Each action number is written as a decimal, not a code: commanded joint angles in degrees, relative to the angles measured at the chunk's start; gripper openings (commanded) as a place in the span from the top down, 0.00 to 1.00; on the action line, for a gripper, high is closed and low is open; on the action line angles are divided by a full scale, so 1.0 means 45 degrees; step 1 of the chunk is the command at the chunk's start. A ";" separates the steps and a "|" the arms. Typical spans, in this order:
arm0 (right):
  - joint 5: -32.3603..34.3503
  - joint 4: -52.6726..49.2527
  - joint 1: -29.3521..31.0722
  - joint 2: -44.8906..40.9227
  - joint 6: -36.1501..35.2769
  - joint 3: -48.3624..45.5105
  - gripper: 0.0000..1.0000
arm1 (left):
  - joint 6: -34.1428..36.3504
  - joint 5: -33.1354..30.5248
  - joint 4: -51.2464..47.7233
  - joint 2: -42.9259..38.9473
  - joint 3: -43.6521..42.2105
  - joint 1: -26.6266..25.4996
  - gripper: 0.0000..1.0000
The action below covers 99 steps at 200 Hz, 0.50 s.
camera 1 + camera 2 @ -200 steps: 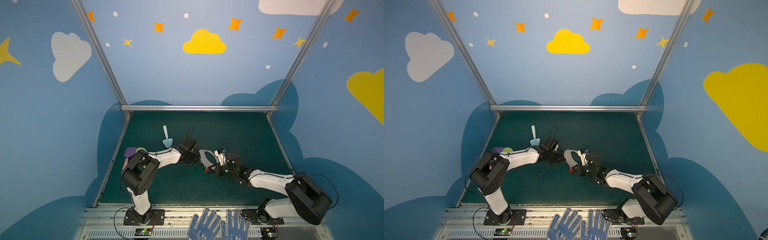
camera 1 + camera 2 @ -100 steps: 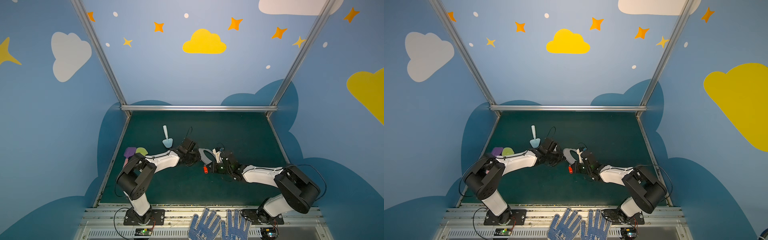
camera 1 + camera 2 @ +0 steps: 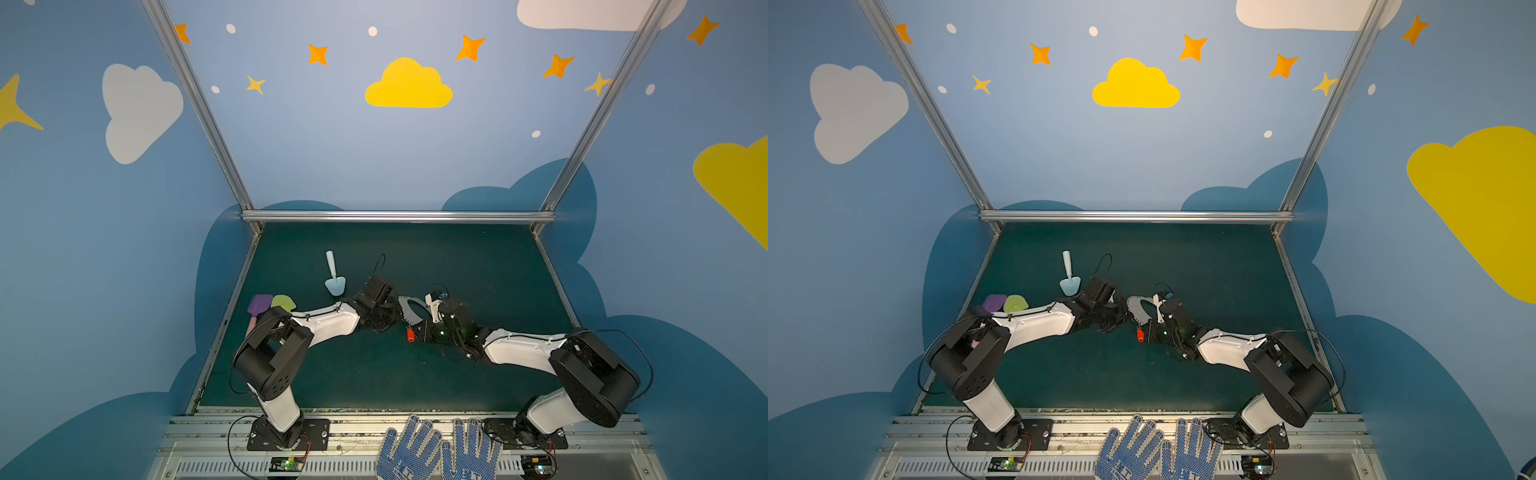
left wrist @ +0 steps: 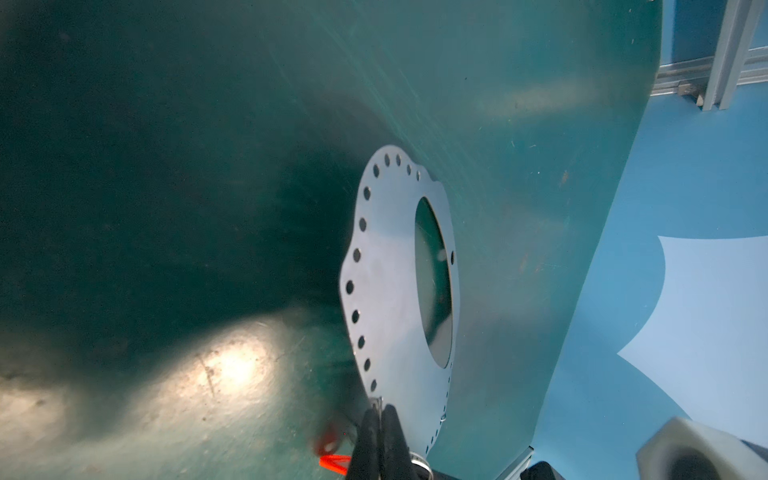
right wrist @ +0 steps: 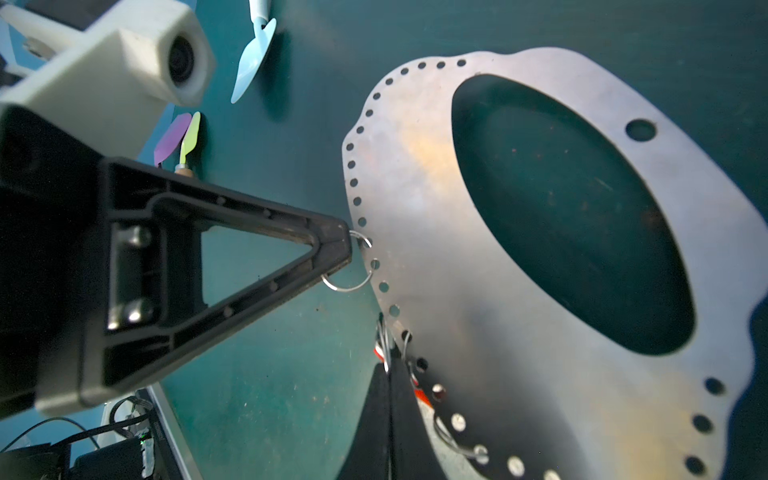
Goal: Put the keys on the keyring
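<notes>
Watching up close, I saw the left gripper pinched shut on a wire ring at the rim of the keyring, probably steadying it. The key sat just beside that rim, clamped in the fully closed right gripper, ready for threading I guess.

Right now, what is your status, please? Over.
Left end effector shut on wire ring at keyring edge. Right end effector shut on key. Toy shovels lie apart; nothing blocks.
</notes>
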 commanded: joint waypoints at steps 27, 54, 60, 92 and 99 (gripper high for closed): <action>0.0206 -0.0205 0.0064 -0.0091 -0.0088 0.0588 1.00 | -0.0085 -0.0362 0.0125 -0.0439 -0.0056 -0.0098 0.96; 0.0327 -0.0450 0.0056 -0.0038 -0.0104 0.0755 1.00 | -0.0148 -0.0437 0.0202 -0.0458 -0.0085 -0.0132 0.96; 0.0299 -0.0430 0.0067 0.0019 -0.0108 0.0771 1.00 | -0.0170 -0.0432 0.0184 -0.0457 -0.0071 -0.0134 0.96; 0.0286 -0.0639 0.0074 0.0294 -0.0081 0.0888 1.00 | -0.0156 -0.0545 0.0183 -0.0553 -0.0076 -0.0132 0.96; 0.0287 -0.0715 0.0074 0.0333 -0.0101 0.0914 1.00 | -0.0175 -0.0540 0.0183 -0.0567 -0.0094 -0.0134 0.96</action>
